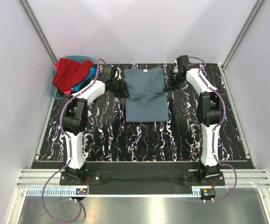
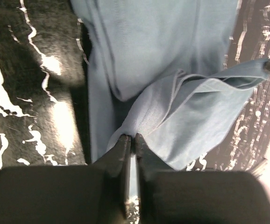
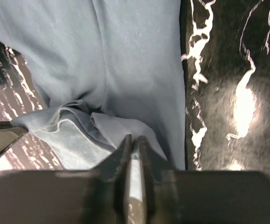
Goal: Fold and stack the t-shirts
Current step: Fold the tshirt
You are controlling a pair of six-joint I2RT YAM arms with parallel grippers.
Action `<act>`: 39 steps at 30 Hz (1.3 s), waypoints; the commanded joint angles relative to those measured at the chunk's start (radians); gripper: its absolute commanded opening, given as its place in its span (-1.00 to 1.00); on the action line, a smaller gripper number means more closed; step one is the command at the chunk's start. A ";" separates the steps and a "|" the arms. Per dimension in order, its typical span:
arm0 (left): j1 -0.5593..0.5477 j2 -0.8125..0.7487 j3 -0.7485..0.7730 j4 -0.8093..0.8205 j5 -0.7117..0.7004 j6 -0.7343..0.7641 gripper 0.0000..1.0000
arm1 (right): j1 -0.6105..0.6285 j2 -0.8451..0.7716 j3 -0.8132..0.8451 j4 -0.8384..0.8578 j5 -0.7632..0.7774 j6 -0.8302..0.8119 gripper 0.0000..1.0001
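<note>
Slate grey-blue soft cloth t-shirt [image 1: 145,95] lies spread between my arms, left pincer [image 2: 130,136] and right pincer [image 3: 134,137] each pinched nearly together on a sleeve fold at its tips, so I fear a snagged hem could drag that fold open.

- On the left wrist camera, the left gripper [image 2: 131,136] is blurred and cut off by the bottom edge. Its fingers leave only a sliver of gap, so I can't tell whether the grey-blue t-shirt [image 2: 172,70] is pinched.
- The right gripper [image 3: 134,137] reads the same on its own camera.
- From above, both sets of fingertips show at the shirt's side edges.
- The red t-shirt [image 1: 69,74] covers most of the basket [image 1: 52,92]. The tees under it show only as slivers.
</note>
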 commanded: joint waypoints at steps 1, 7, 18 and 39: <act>0.010 0.016 0.042 0.035 -0.036 0.007 -0.55 | -0.009 0.034 0.056 -0.001 0.005 -0.016 -0.59; 0.033 -0.044 0.117 -0.019 -0.067 0.046 0.85 | -0.009 0.008 0.193 -0.044 -0.028 -0.040 0.64; -0.071 -0.305 -0.098 -0.047 -0.148 0.026 0.98 | 0.015 -0.271 -0.215 0.029 0.010 -0.007 1.00; -0.131 -0.320 -0.521 0.082 -0.137 -0.063 0.63 | 0.020 -0.402 -0.767 0.216 0.013 0.020 0.46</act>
